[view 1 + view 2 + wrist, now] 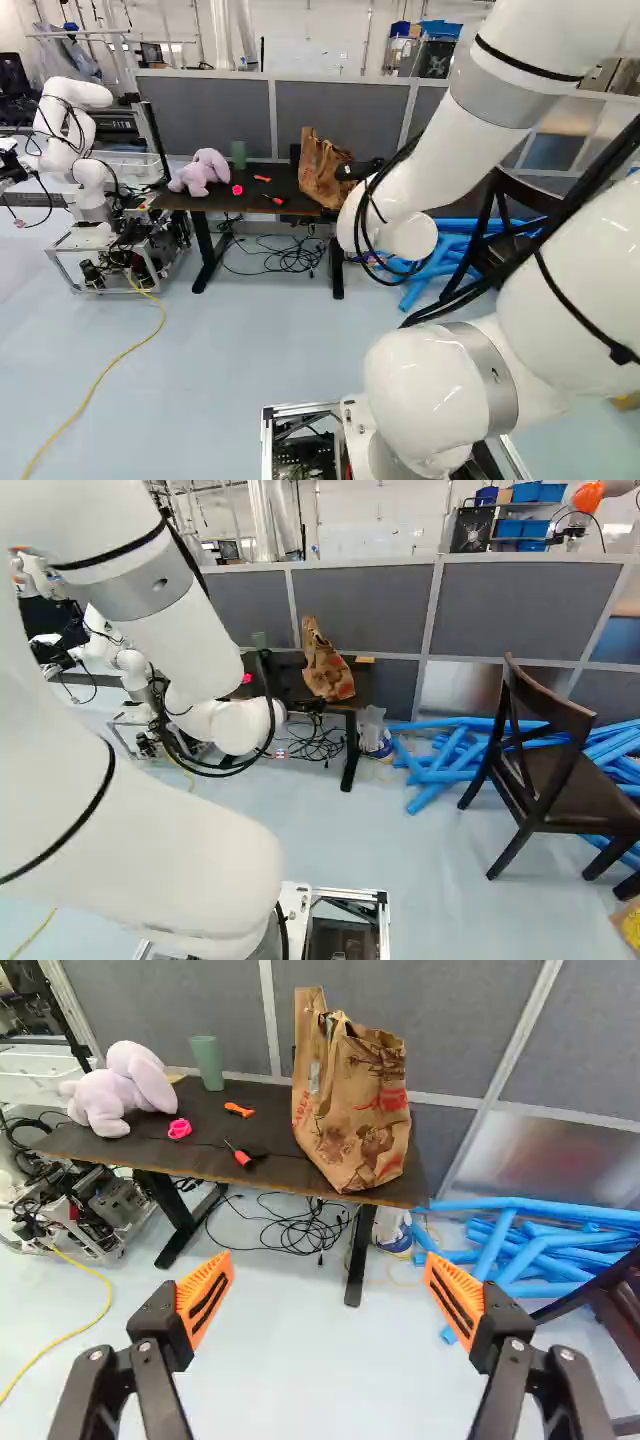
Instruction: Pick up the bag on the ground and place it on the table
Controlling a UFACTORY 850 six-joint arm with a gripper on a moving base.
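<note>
Gripper (pixel 362 169) released, fingers (pixel 204 1298) spread wide. Brown paper bag (pixel 352 1100) upright on right end of table (pixel 235 1140), ahead of gripper. Farther left on table: green cup (pixel 207 1064), plush rabbit (pixel 120 1090).

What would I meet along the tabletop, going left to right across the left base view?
Lavender plush toy, green cup, red-handled tool, brown paper bag.
</note>
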